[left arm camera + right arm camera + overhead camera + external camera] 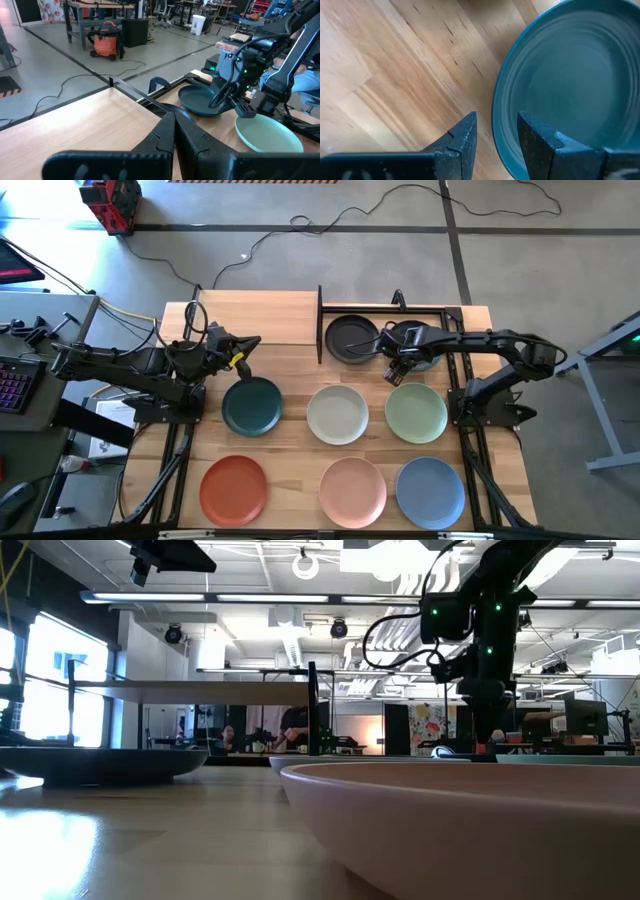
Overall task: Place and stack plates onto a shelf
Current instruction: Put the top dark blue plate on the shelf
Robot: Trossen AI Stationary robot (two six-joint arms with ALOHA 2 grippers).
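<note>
Right gripper (396,368) hangs low over the back right of the plank table (290,315), its dark fingers (462,137) slightly parted astride the rim of a round dark plate (565,85), not clamped on it. That plate lies flat on the tabletop beside a charcoal plate (351,338), to the right of the thin black end panel of the light-wood shelf. Left gripper (243,350) waits with fingers pressed together above the dark teal plate (252,406). Off-white (337,414) and pale green (416,412) plates share that row; terracotta (233,489), pink (352,487) and blue (430,489) plates sit nearest the front.
</note>
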